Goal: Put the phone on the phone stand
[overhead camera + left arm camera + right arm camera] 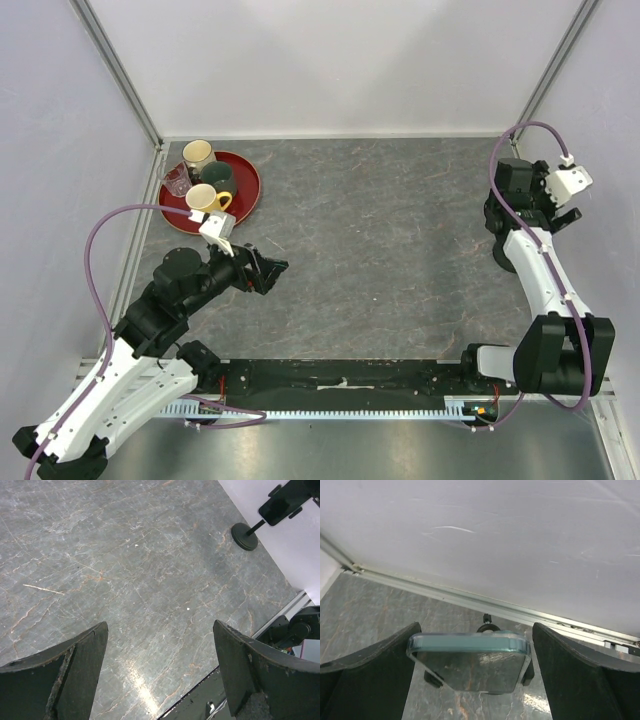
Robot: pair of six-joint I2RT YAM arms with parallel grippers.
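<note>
Phone [470, 665]: seated in phone stand [245, 536] clamp; my right gripper [474, 630] flanks it, released, letting the stand bear it. Left gripper [160, 625] spread, idle above desk [125, 555].

Open tabletop [380, 230] spans the middle; a tray [247, 205] of mugs [198, 155] blocks the far left corner, and a phone [280, 507] on its stand [244, 536] blocks the right side, just beside the wall [295, 565].

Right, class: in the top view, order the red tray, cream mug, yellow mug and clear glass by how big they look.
1. red tray, clearly largest.
2. cream mug and yellow mug: they look alike, so no ranking between them.
3. clear glass, smallest.
</note>
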